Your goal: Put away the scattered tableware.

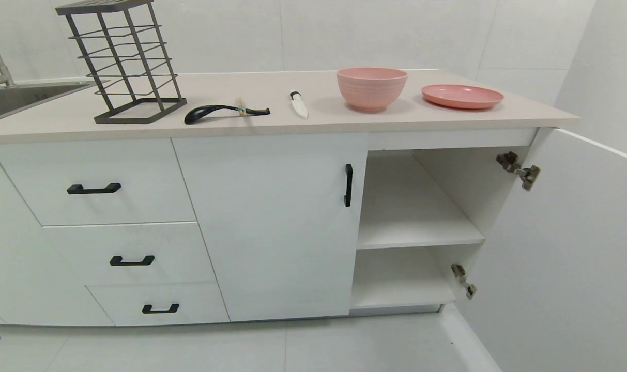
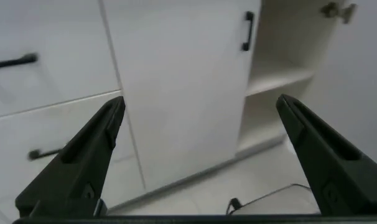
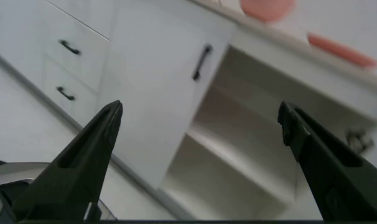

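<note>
On the desk (image 1: pixel 60 121), near its front edge, left to right:

Black spoon (image 1: pixel 210 111), glossy, lying flat with its long axis along the desk edge. Bowl end to the left, toward the wire rack (image 1: pixel 124 62); thin curved handle to the right.

Small wooden-handled utensil (image 1: pixel 241 107), short and pale, lying across the spoon's handle, long axis roughly front to back. Too small to tell what kind.

White knife (image 1: pixel 298 103), just right of the spoon's handle tip and apart from it. Long axis nearly front to back: dark end at the back, white pointed end toward the front edge, slanted a little to the right.

Pink bowl (image 1: pixel 371 88), upright, mouth up, faint ribbing on its side.

Pink plate (image 1: pixel 462 96), flat, shallow, beside the bowl and not touching it, nearest the desk's right end.

Rack dark, open-sided, upright, between the spoon and the sink (image 1: pixel 18 98).

Below the bowl and plate, open cabinet with one white shelf (image 1: pixel 411 222), its door (image 1: pixel 566 232) swung out to the right. Left of it, closed door with black handle (image 1: pixel 348 185), then three drawers.

Left gripper (image 2: pixel 200 102) low before the closed door, fingers spread wide, holding nothing. Right gripper (image 3: pixel 201 107) facing the open cabinet, likewise wide apart and empty.
</note>
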Controlling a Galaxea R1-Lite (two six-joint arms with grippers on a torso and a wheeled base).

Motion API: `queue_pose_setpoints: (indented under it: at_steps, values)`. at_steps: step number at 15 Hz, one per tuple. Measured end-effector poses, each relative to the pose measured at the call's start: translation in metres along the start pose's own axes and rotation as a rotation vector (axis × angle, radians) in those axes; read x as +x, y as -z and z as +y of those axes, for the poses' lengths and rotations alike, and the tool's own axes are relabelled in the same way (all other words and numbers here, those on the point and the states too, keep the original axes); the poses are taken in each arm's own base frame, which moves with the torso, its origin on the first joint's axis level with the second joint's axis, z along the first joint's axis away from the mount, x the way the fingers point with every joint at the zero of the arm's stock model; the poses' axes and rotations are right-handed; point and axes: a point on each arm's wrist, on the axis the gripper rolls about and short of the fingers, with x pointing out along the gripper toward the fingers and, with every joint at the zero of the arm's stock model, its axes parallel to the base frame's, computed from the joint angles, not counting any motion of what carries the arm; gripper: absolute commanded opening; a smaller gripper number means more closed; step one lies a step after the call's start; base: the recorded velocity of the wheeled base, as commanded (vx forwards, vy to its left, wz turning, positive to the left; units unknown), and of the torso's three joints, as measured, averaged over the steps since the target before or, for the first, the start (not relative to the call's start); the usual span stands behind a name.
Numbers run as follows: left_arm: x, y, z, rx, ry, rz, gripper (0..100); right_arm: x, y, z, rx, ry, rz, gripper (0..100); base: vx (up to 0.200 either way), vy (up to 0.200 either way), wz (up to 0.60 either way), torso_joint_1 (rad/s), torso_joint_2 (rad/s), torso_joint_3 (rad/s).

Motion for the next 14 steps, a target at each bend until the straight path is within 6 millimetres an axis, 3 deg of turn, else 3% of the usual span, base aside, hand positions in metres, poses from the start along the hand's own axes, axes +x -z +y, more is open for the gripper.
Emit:
queue_pose_setpoints:
  at_steps: [2,3,6,12,14]
  values:
    - [-0.011,0.030,-0.004,-0.029,-0.088,0.099,100,-0.012,0.016,0.012,0.071,0.125,0.114,100,0.000,0.000,0.00,0.000,0.00,0.000]
    - [-0.014,0.035,-0.004,-0.027,-0.130,0.105,100,-0.015,0.021,0.014,0.114,0.186,0.157,100,0.000,0.000,0.00,0.000,0.00,0.000]
    - [-0.018,0.041,-0.001,0.035,-0.344,0.107,100,-0.023,0.038,0.023,0.254,0.306,0.285,100,0.000,0.000,0.00,0.000,0.00,0.000]
    - [-0.019,0.043,-0.002,0.004,-0.346,0.102,100,-0.032,0.041,0.023,0.291,0.672,0.322,100,0.000,0.000,0.00,0.000,0.00,0.000]
    - [-0.019,0.043,-0.002,0.000,-0.346,0.102,100,-0.033,0.044,0.024,0.347,0.697,0.322,100,0.000,0.000,0.00,0.000,0.00,0.000]
